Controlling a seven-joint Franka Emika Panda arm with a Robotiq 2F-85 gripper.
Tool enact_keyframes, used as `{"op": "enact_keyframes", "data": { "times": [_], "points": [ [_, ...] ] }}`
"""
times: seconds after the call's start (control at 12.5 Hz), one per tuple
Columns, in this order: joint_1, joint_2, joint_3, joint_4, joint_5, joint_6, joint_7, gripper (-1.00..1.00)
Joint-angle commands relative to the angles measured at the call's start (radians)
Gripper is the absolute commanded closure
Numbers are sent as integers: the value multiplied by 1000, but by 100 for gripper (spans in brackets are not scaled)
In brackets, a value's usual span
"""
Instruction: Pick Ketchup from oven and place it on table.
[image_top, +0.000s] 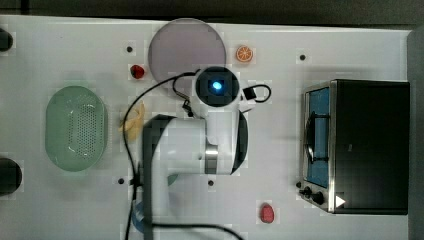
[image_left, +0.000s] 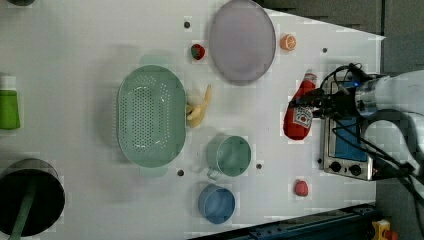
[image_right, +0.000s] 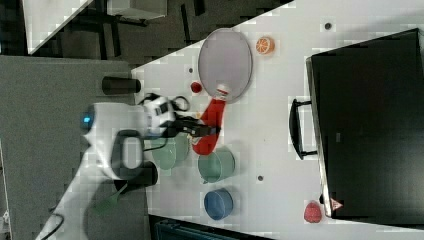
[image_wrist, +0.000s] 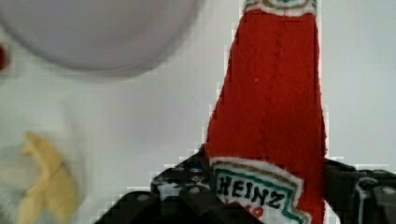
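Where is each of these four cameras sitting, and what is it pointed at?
Top view: overhead, looking down on the table; the white arm hides the bottle.
Left view: high, the oven at its right; the gripper holds the ketchup.
Right view: high, from the opposite side; arm at its left.
Wrist view: on the arm, facing the ketchup.
Left and right views share plate and cups.

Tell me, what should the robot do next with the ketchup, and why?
Probably lower it straight down onto the white table. The gripper is clamped around the ketchup, already away from the oven, with bare tabletop beneath it in the wrist view.
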Motion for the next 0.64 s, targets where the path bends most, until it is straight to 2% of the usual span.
{"op": "enact_keyframes", "data": {
  "times": [0.08, 0.4, 0.48, 0.64],
  "points": [
    [-30, 33, -20, -98, 0, 111, 26, -29],
    [-30, 93, -28, -200, 0, 340, 26, -29],
    [-31, 109, -32, -207, 0, 376, 26, -35],
    [-31, 132, -33, -212, 1, 414, 26, -76]
  ]
}}
